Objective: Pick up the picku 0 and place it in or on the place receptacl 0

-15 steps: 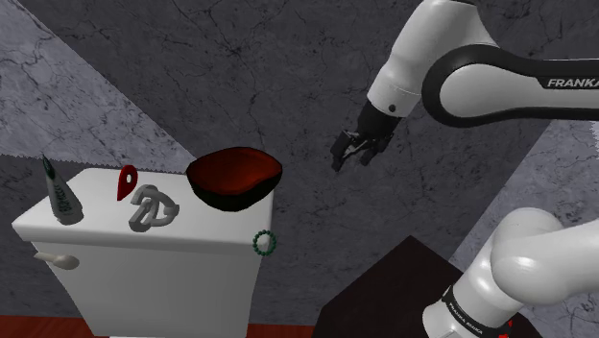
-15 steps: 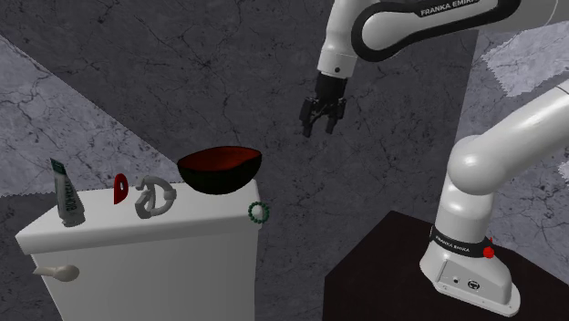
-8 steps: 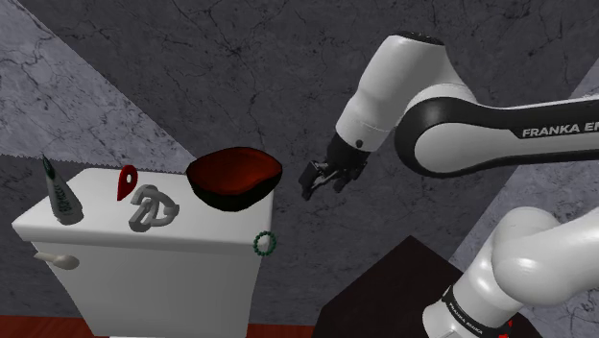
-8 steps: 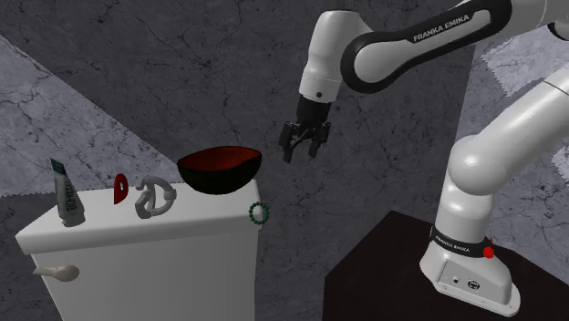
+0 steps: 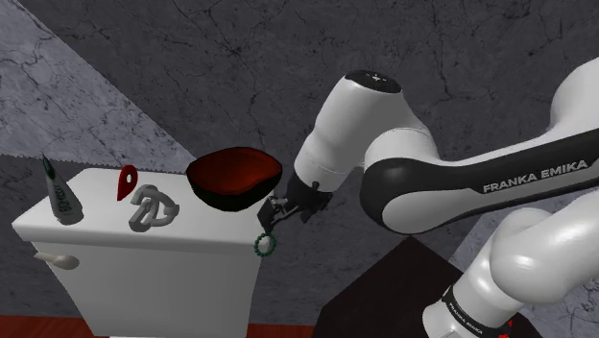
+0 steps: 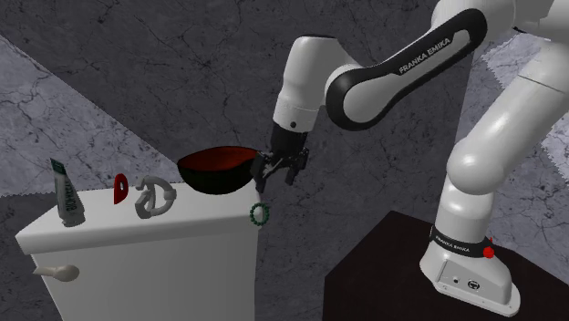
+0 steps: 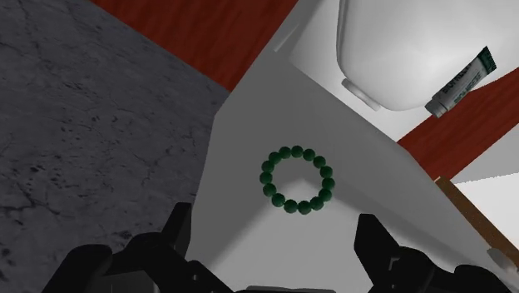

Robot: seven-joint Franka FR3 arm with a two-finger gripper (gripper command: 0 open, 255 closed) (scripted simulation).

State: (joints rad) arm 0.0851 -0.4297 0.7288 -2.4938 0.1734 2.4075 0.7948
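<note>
A ring of green beads (image 5: 265, 243) (image 6: 260, 214) sits at the corner of the white toilet tank (image 5: 144, 254) nearest the arm, just below the tank's top edge. On the tank's top stands a dark bowl with a red inside (image 5: 233, 176) (image 6: 219, 169). My gripper (image 5: 275, 216) (image 6: 275, 180) hangs open beside the bowl's rim, a little above the bead ring, pointing down. In the wrist view the bead ring (image 7: 298, 180) lies against a white surface straight ahead of the gripper (image 7: 274, 241), between the lines of the two spread fingers, untouched.
A grey knotted object (image 5: 152, 208), a red drop-shaped piece (image 5: 126, 182) and an upright tube (image 5: 59, 192) share the tank top with the bowl. A flush handle (image 5: 56, 258) sticks out of the tank's front. The dark stand (image 5: 384, 298) is at the shoulder view's lower right.
The arm has swung down and toward the shoulder view's left. The gripper came from high up beside the wall to just beside the bowl and above the bead ring. It stayed open.
</note>
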